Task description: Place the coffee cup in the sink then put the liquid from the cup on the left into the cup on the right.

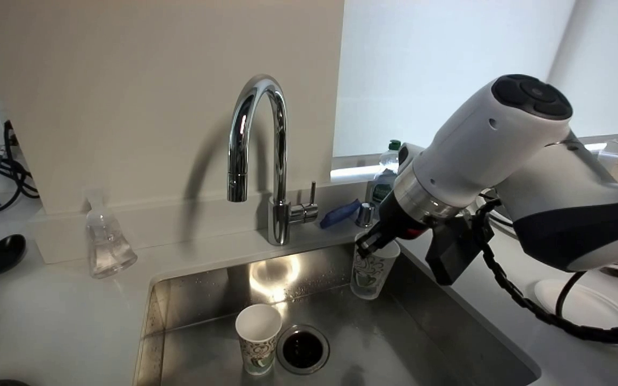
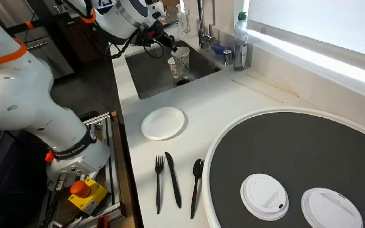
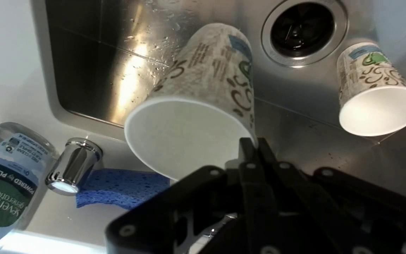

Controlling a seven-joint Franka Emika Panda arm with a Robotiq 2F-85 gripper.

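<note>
My gripper (image 3: 256,146) is shut on the rim of a patterned paper cup (image 3: 215,67), one finger inside and one outside. This cup hangs slightly tilted over the back corner of the sink (image 1: 389,348) in an exterior view. It also shows at the gripper (image 2: 173,48) in an exterior view (image 2: 183,63). A second patterned cup (image 1: 258,346) stands upright on the sink floor beside the drain; it also shows in the wrist view (image 3: 372,74). The held cup's inside looks plain and pale. I cannot tell whether either cup holds liquid.
The arched tap (image 1: 278,220) stands behind the sink. A dish soap bottle (image 2: 240,47), a chrome cap (image 3: 76,164) and a blue sponge (image 3: 122,187) are close to the held cup. A white plate (image 2: 163,123) and black cutlery (image 2: 173,177) lie on the counter.
</note>
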